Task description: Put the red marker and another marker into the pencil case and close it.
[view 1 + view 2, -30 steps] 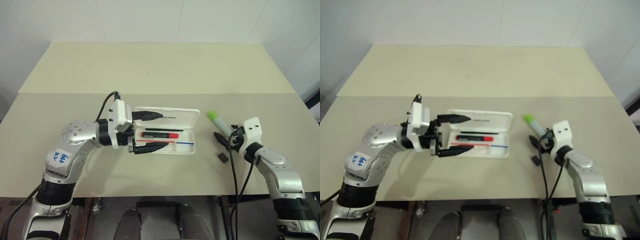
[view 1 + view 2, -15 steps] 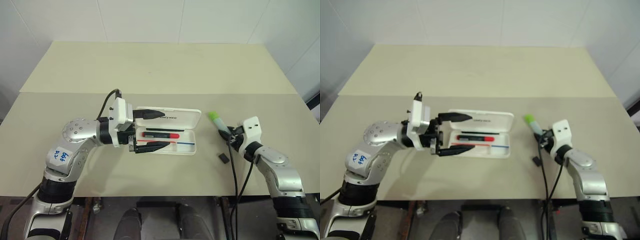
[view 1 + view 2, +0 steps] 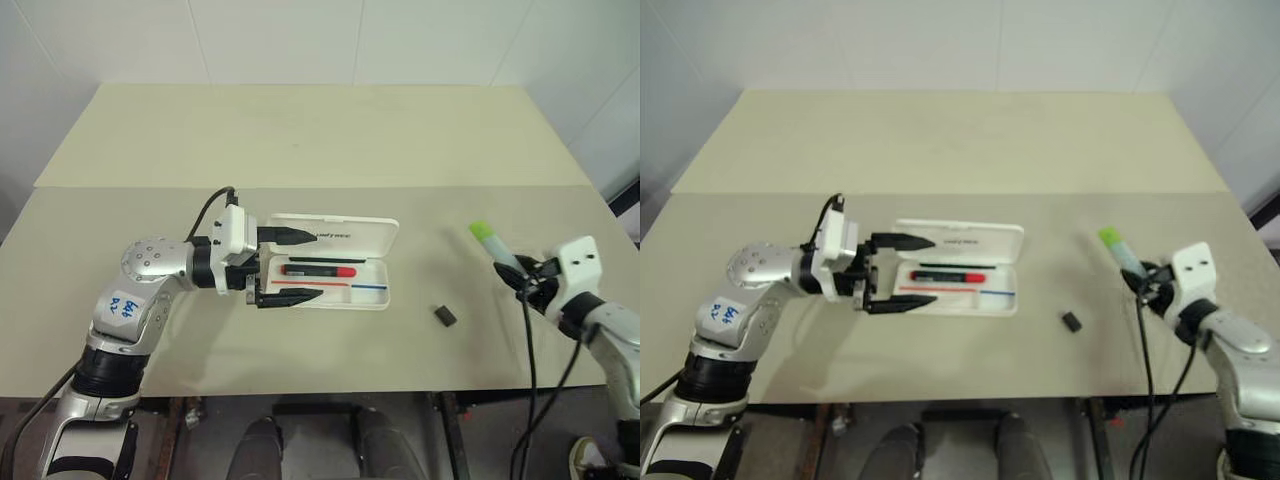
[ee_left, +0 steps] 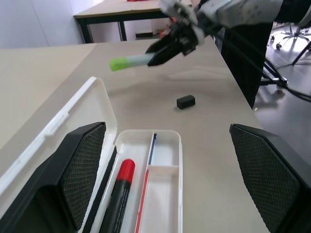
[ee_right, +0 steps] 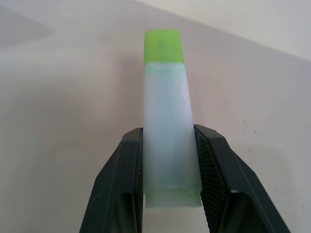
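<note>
Left eye view: green marker [image 3: 492, 243] lifted rightward, apparently off table [image 3: 300, 140].

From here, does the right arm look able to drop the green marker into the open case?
Probably yes: the right gripper holds the green marker, the pencil case lies open, and nothing stands between; the left gripper straddles its far end.

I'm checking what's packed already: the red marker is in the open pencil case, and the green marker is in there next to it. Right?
Not quite. The red marker is in the open pencil case, but the green marker isn't in there. The right hand holds it off to the side, away from the case, its fingers clamped on the pale body. The right wrist view shows the grip; the left eye view shows where it is.
</note>
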Robot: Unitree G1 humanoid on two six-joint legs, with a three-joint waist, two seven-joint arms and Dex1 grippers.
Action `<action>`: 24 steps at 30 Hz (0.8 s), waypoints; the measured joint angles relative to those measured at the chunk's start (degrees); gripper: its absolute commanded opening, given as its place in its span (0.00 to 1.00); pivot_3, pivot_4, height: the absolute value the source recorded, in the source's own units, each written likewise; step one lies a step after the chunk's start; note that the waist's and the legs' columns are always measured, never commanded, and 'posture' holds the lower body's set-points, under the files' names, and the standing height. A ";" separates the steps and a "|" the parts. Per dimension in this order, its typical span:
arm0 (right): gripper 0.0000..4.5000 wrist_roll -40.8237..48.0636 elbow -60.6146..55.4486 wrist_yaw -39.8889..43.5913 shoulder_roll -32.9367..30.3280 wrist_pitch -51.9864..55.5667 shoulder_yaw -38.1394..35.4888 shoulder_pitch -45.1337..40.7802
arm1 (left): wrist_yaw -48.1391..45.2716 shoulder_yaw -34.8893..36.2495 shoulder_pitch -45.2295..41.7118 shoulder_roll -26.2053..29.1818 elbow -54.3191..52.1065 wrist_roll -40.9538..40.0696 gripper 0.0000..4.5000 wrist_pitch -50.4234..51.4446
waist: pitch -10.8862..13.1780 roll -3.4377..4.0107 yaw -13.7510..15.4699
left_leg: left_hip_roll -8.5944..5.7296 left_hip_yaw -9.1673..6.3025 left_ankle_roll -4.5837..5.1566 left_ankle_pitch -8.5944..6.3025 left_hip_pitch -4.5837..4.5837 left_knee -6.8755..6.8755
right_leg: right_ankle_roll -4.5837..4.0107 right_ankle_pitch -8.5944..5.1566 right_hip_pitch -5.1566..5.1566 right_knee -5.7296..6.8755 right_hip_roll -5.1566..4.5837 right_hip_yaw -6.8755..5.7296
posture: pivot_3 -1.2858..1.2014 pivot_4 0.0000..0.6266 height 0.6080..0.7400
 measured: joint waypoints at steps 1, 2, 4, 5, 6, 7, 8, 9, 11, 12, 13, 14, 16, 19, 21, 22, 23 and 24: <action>0.24 1.16 -2.18 1.53 -0.21 0.00 -0.19 1.30 | -0.78 0.02 0.01 0.07 0.79 0.02 0.97 -0.62 | 0.00 0.01 -0.02 | 0.00 0.01 0.00 0.00 0.00 0.00 | 0.00 0.00 0.00 0.00 0.00 0.01 | 0.52 0.24 1.00; 0.24 2.68 -4.36 3.10 -0.31 0.16 -0.30 2.29 | -1.64 0.02 0.05 0.27 1.47 0.07 0.97 -1.35 | 0.00 0.01 -0.05 | 0.00 0.01 0.00 0.00 -0.01 0.03 | 0.00 0.00 0.00 0.00 0.00 0.01 | 0.52 0.24 1.00; 0.24 6.27 -8.41 6.04 -0.69 0.83 -0.44 3.31 | -3.58 0.04 0.18 1.21 2.43 0.04 0.97 -2.79 | 0.00 0.00 -0.07 | 0.00 0.01 0.00 0.00 -0.01 0.05 | -0.03 -0.01 0.00 -0.01 0.00 0.02 | 0.52 0.24 1.00; 0.24 7.92 -10.57 7.33 -1.03 1.54 -0.40 3.45 | -4.64 0.22 0.49 1.75 2.80 -0.07 0.97 -3.41 | 0.00 0.01 -0.10 | 0.00 0.01 0.00 0.00 -0.01 0.05 | -0.06 -0.03 0.00 -0.01 0.00 0.02 | 0.52 0.24 1.00; 0.24 9.72 -13.56 8.96 -1.47 1.74 -0.04 3.48 | -5.89 0.79 1.40 2.37 3.00 -0.18 0.97 -4.07 | 0.00 0.01 -0.17 | 0.01 0.01 0.00 0.00 0.00 0.04 | -0.09 -0.05 0.00 0.00 0.00 0.03 | 0.52 0.24 1.00; 0.24 10.56 -15.36 9.76 -1.82 1.74 0.51 3.32 | -6.60 1.23 2.02 2.65 3.07 -0.23 0.97 -4.45 | 0.00 0.01 -0.16 | 0.02 0.01 0.00 0.00 0.00 0.04 | -0.10 -0.05 0.00 0.00 0.00 0.01 | 0.52 0.24 1.00; 0.24 10.93 -16.84 10.53 -2.09 1.74 1.51 2.92 | -7.37 1.35 2.46 3.18 3.13 -0.31 0.97 -4.77 | 0.00 0.00 -0.10 | 0.03 0.01 0.00 0.00 -0.01 0.06 | -0.16 -0.08 0.00 0.00 0.00 0.00 | 0.52 0.24 1.00; 0.24 11.17 -17.91 11.07 -2.11 1.79 3.05 2.33 | -8.06 1.61 2.97 3.78 3.14 -0.32 0.97 -5.18 | 0.00 0.00 -0.02 | 0.03 0.01 0.00 0.00 -0.01 0.06 | -0.20 -0.11 0.00 -0.03 0.00 0.01 | 0.52 0.24 1.00; 0.24 11.47 -19.35 12.09 -2.11 2.20 6.36 1.46 | -8.93 2.58 3.89 4.77 3.15 -0.33 0.97 -5.89 | 0.00 0.00 0.09 | 0.02 0.02 0.00 0.00 -0.03 0.07 | -0.34 -0.18 0.00 -0.07 -0.02 0.02 | 0.52 0.24 1.00; 0.24 11.80 -19.48 12.66 -2.11 2.44 7.78 1.01 | -9.30 2.98 4.28 5.38 3.21 -0.33 0.97 -6.16 | 0.00 0.00 0.15 | 0.02 0.02 0.00 0.00 -0.04 0.06 | -0.41 -0.21 0.00 -0.08 -0.02 0.02 | 0.52 0.24 1.00; 0.24 11.91 -19.51 13.02 -2.10 2.54 8.42 0.77 | -9.50 3.34 4.41 5.64 3.21 -0.33 0.97 -6.39 | 0.00 0.00 0.21 | 0.02 0.02 0.00 0.00 -0.05 0.06 | -0.43 -0.23 0.00 -0.09 -0.02 0.02 | 0.52 0.24 1.00; 0.24 11.92 -19.47 13.50 -2.10 2.64 10.02 -0.58 | -9.76 3.98 4.74 6.41 3.37 -0.32 0.97 -6.79 | 0.00 0.00 0.23 | 0.02 0.02 0.00 0.00 -0.05 0.06 | -0.44 -0.23 0.00 -0.09 -0.02 0.01 | 0.52 0.24 1.00; 0.24 12.08 -19.48 14.53 -2.06 2.63 12.49 -3.14 | -9.90 4.70 4.74 7.05 4.04 -0.30 0.97 -7.49 | 0.00 0.00 0.23 | 0.02 0.02 0.00 0.00 -0.04 0.06 | -0.44 -0.23 0.00 -0.09 -0.03 0.01 | 0.52 0.24 1.00; 0.24 11.76 -18.85 15.88 -1.83 2.49 15.79 -6.53 | -10.48 5.14 4.98 8.04 5.77 0.00 0.97 -8.80 | 0.00 0.00 0.27 | 0.03 0.01 0.00 0.00 -0.05 0.05 | -0.46 -0.24 -0.01 -0.10 -0.02 -0.01 | 0.52 0.24 1.00; 0.24 10.87 -17.14 17.03 -0.65 1.85 18.87 -10.19 | -10.73 5.76 5.21 8.40 6.58 0.05 0.97 -9.76 | 0.00 0.00 0.17 | 0.03 0.02 0.00 0.00 -0.05 0.05 | -0.46 -0.24 -0.01 -0.11 -0.03 -0.01 | 0.52 0.24 1.00; 0.24 10.39 -16.32 17.64 -0.35 1.33 20.14 -11.37 | -10.86 5.81 5.32 8.47 6.86 0.10 0.97 -10.21 | 0.01 0.02 0.15 | 0.03 0.02 0.00 0.00 -0.05 0.03 | -0.46 -0.24 -0.01 -0.11 -0.03 -0.01 | 0.52 0.24 1.00; 0.24 9.67 -15.11 18.58 -0.26 0.93 21.70 -12.67 | -10.93 5.86 5.56 8.59 7.11 0.13 0.97 -10.52 | 0.01 0.01 0.13 | 0.03 0.02 0.00 0.00 -0.03 0.02 | -0.46 -0.24 -0.01 -0.09 -0.02 -0.01 | 0.52 0.24 1.00; 0.24 8.82 -13.57 19.62 -0.06 0.22 23.23 -14.10 | -10.93 5.91 5.97 8.62 7.18 0.15 0.97 -10.88 | 0.01 0.01 0.12 | 0.04 0.01 0.00 0.00 -0.03 0.01 | -0.46 -0.24 -0.02 -0.09 -0.02 -0.03 | 0.52 0.24 1.00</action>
